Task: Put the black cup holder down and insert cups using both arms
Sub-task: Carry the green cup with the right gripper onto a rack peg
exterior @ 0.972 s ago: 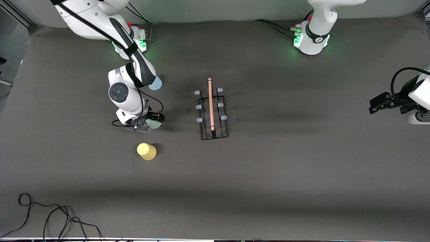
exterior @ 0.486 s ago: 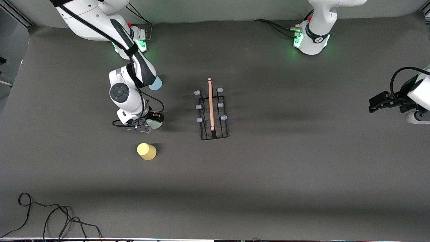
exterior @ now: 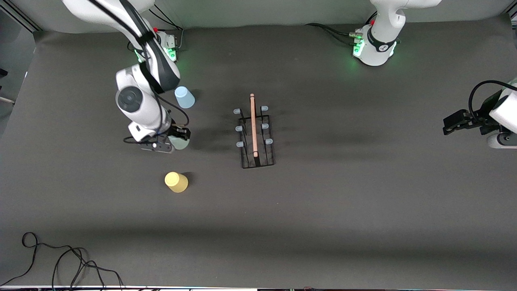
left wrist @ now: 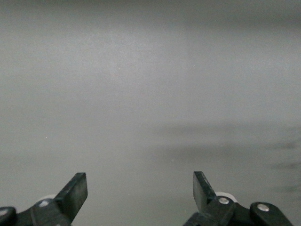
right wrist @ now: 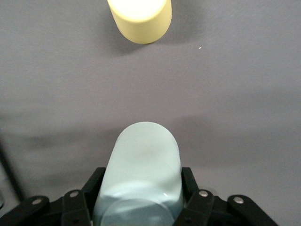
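- Two arms in view; right gripper (exterior: 174, 142) clamped on the pale green cup (right wrist: 141, 174), over the table (exterior: 363, 210) toward the right arm's end
- black cup holder (exterior: 256, 135) upright mid-table, pegs bare
- left gripper (left wrist: 140, 193) waits at the left arm's end; fingers apart
- pale blue cup (exterior: 184, 97) and yellow cup (exterior: 176, 182) stand on the table; yellow nearer the front camera

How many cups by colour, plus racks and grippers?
Pale green cup: 1, held in the right gripper
Pale blue cup: 1, on the table
Yellow cup: 1, on the table
Black cup holder: 1, no cups on it
Grippers: 2, the left gripper open, waiting
Total: 6
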### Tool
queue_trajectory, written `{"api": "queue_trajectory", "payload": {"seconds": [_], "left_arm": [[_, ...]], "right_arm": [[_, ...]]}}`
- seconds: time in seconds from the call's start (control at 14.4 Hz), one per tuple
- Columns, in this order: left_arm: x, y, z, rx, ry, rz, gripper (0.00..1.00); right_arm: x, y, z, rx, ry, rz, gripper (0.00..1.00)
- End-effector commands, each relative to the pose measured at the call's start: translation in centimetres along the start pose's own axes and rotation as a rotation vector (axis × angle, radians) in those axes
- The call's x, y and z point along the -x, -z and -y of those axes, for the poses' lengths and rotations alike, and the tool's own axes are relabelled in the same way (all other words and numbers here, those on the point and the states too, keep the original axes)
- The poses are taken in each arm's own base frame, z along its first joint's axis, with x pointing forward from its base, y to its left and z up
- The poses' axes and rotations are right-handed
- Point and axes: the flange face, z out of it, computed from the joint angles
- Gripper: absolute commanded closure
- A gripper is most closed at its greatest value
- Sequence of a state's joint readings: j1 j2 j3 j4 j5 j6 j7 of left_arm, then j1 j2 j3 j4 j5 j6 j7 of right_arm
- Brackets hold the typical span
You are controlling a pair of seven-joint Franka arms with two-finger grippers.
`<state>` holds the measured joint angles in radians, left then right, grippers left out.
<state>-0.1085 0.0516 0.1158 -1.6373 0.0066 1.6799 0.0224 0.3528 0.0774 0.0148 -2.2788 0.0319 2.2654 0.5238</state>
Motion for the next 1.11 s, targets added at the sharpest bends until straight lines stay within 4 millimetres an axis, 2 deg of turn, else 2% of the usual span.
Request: {"api": "queue_trajectory", "payload": {"seconds": [0.0,0.07,0.14,0.42,0.56,0.76,1.04], "left_arm": [[0.2,0.5,0.1,0.005,-0.001,0.0,0.0],[0.4,0.6,0.1,0.005,-0.001,0.003,0.0],[0.5,0.6,0.1,0.006,0.0,0.006,0.0],[0.5,0.8,0.2,0.006,-0.004,0.005,0.0],[0.5,0.9,0.2,0.006,-0.009,0.003,0.0],[0.5,0.9,0.2,0.006,-0.009,0.003,0.0],[0.8,1.0,0.1,0.007,-0.01,0.012,0.0]], "right_arm": [[1.2,5.8,0.5,-0.009,-0.025,0.011,1.0],[1.8,7.0,1.5,-0.026,-0.041,0.028,1.0],[3.0,8.0,3.4,-0.047,-0.044,0.033,1.0],[7.2,8.7,10.2,-0.057,-0.14,0.014,1.0],[8.6,8.7,12.1,-0.071,-0.176,-0.001,1.0],[11.5,7.6,15.7,-0.089,-0.214,-0.017,1.0],[12.7,4.9,18.5,-0.11,-0.254,-0.032,1.0]]}}
